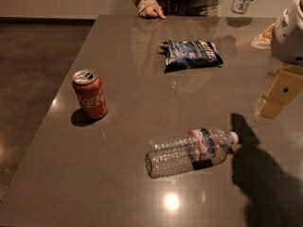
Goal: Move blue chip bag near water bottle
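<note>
Blue chip bag [191,55] lies well apart from the gripper [246,141], which is open.

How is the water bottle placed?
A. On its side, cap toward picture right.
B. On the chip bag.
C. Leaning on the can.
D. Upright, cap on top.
A: the water bottle lies flat on the table, white cap at its right end; the gripper is over the table's right edge, apart from it.

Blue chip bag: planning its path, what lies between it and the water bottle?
Camera view: only bare table between blue chip bag and water bottle; gripper at middle right.
</note>
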Available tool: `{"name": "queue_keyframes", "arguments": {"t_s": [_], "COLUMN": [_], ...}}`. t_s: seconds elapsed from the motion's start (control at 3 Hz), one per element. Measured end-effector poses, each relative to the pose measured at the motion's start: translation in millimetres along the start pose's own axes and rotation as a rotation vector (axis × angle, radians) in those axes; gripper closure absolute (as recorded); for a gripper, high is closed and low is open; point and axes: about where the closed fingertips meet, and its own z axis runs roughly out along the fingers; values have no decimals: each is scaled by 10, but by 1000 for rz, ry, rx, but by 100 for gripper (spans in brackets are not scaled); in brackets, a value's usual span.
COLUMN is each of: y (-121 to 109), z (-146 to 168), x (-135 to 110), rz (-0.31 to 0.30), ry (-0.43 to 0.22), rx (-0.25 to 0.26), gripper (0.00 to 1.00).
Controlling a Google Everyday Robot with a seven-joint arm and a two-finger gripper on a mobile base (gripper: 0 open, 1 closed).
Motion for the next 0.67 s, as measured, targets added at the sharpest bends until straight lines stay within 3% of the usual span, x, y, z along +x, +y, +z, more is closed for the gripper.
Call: {"name": "queue_keyframes", "arguments": {"t_s": [0.33, 0.67], "y": [0, -151], "z": [0, 68], "x": [0, -46], "rz": [0, 8], "ry": [0, -14], "rx": [0, 13], "gripper": [0, 0]}}
